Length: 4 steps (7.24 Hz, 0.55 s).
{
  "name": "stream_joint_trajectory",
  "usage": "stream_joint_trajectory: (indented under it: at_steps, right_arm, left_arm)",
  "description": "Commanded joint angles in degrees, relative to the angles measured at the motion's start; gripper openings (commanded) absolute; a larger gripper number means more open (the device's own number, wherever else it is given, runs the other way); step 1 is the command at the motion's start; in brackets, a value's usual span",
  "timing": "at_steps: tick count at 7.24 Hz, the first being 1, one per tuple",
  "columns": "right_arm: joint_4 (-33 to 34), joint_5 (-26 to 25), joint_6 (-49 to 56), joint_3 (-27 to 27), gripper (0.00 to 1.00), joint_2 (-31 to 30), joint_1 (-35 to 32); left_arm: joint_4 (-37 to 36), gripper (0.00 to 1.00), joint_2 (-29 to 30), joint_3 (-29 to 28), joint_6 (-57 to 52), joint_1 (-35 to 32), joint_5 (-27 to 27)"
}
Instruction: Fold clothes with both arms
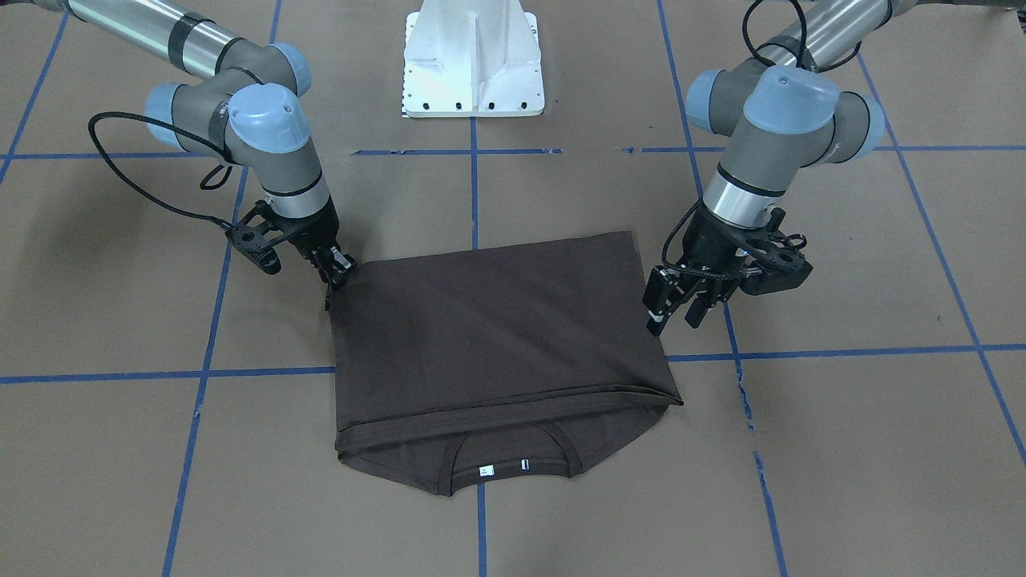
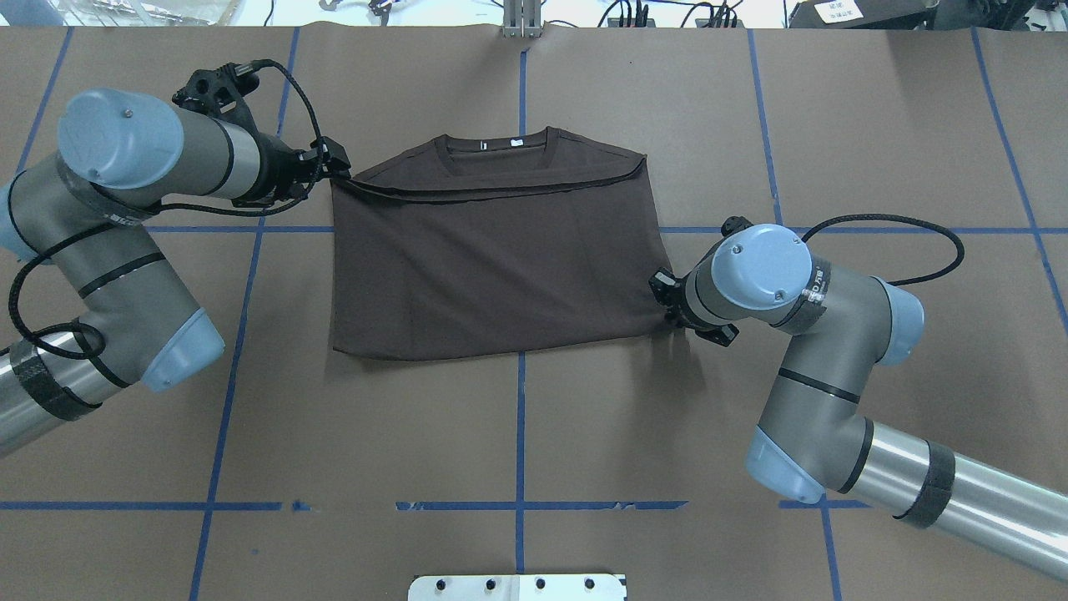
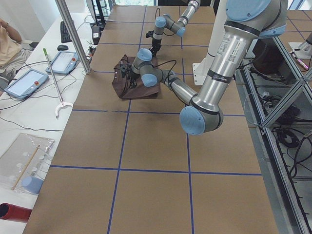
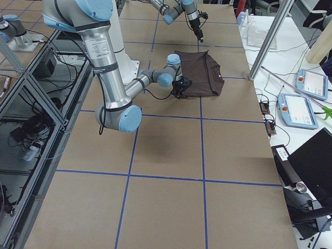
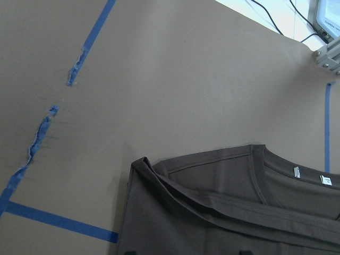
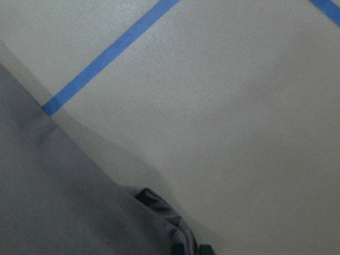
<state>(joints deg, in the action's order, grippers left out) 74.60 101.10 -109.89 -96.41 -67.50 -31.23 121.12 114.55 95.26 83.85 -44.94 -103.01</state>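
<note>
A: Right fingers (image 1: 341, 271) pinch one corner of the T-shirt (image 1: 497, 336), folded flat between both; left fingers (image 1: 659, 304) hang wide beside it, empty.
B: A one-sided pull could drag it askew across the counter (image 1: 801, 449).

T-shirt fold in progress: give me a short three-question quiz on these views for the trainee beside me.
1. True or false: the left pincer is shut on the T-shirt.
2. Which part does the right pincer grip? A) a sleeve B) a corner on the robot's side C) the middle of the cloth
3. Fill in: the white neck labels sit inside the ____.

Key:
1. False. It is open, off the cloth.
2. B.
3. collar.
</note>
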Motion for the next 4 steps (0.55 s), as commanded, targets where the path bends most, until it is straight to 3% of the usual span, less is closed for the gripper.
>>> stream_joint_trajectory:
  at_steps: [1, 2, 3, 4]
  right_arm:
    - [0.3, 1.2, 0.9, -0.3, 0.0, 1.0, -0.9]
    - [0.3, 1.9, 1.0, -1.5, 0.0, 0.7, -1.4]
    - [3.0, 2.3, 1.0, -7.6, 0.0, -1.6, -1.6]
    - [8.4, 2.5, 0.9, -18.2, 0.0, -6.8, 1.4]
  left_arm:
    - [-0.1, 0.71, 0.1, 0.2, 0.0, -0.1, 0.0]
    - [0.0, 0.71, 0.0, 0.3, 0.0, -0.1, 0.0]
    - [-0.1, 0.71, 0.1, 0.5, 0.1, -0.1, 0.0]
    - [-0.1, 0.71, 0.1, 0.9, 0.2, -0.1, 0.0]
